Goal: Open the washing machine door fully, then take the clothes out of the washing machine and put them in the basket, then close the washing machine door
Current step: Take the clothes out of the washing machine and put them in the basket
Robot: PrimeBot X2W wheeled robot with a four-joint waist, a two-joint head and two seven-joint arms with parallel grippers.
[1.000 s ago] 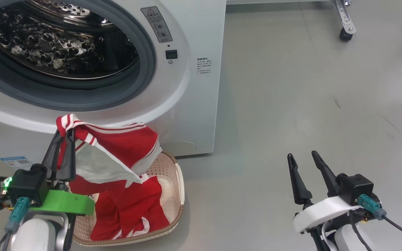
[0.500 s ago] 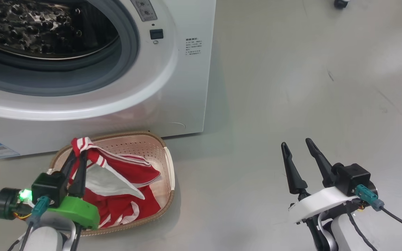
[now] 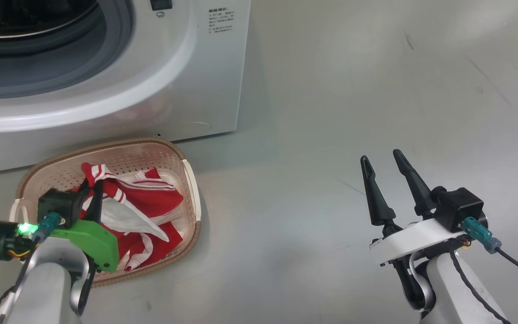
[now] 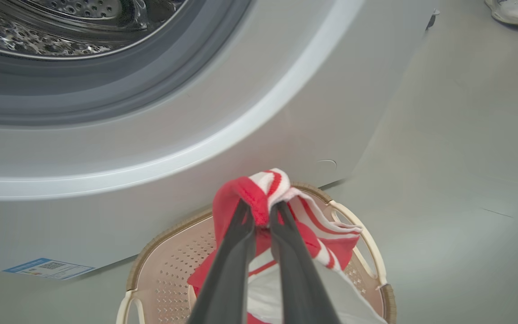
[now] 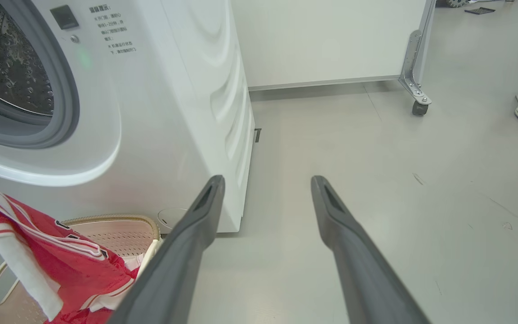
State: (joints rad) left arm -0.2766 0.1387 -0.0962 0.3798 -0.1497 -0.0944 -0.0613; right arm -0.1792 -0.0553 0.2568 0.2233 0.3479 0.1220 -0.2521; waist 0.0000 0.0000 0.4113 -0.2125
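The big white front-loading washing machine is seen across the top of the head view. The small cream perforated plastic basket with the brown woven-look rim is parked on the grey floor just in front of it. The red sports clothes with white stripe trim are mostly heaped inside the basket. One striped fold is held up above the pile, pinched by the left gripper, whose fingers are nearly shut on it. The right gripper is spread wide with nothing in it, well off to the side over bare floor.

Looks like the drop-off step is in hand. To get it done cleanly, the pinched fold should be lowered inside the rim before the jaws are opened, so nothing ends up draped over the edge. The jaws should be opened all the way and then lifted straight up, since soft fabric tends to get snagged. Whether anything's left in the steel drum can't really be told, as only a sliver of it is caught, so that should be checked next.
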